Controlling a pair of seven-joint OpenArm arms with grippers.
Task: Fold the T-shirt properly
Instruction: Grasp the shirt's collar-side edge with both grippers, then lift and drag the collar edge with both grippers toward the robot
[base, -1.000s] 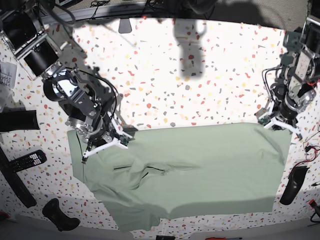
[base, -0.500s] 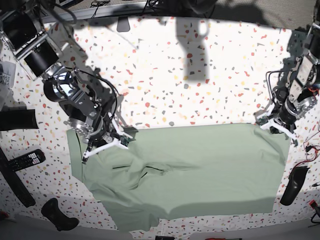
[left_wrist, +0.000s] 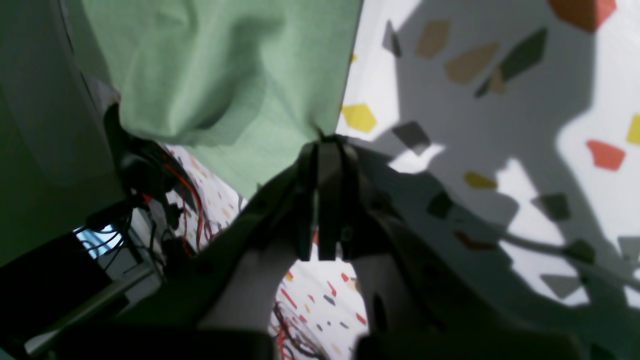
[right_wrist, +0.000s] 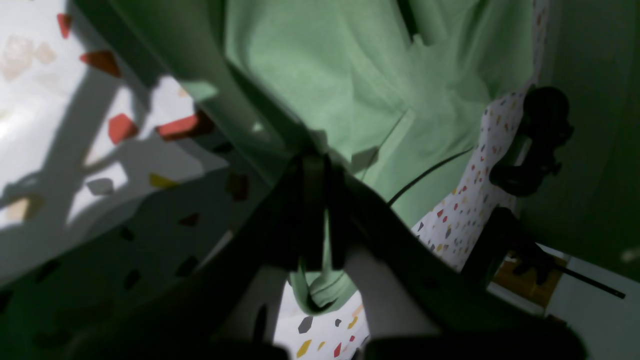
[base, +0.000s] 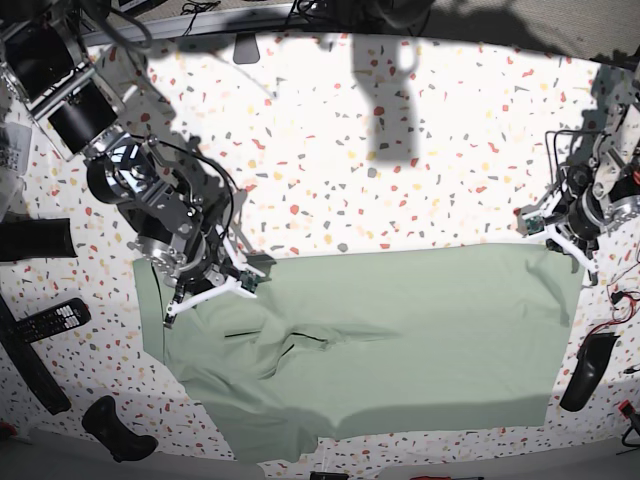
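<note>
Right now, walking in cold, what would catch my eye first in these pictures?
Most striking is the big pale green T-shirt spread across the near half of the speckled table. Each arm pinches a far corner of it: the right gripper at the base view's left, the left gripper at its right, both shut on the cloth. Dark remotes lie along the table's left edge.
</note>
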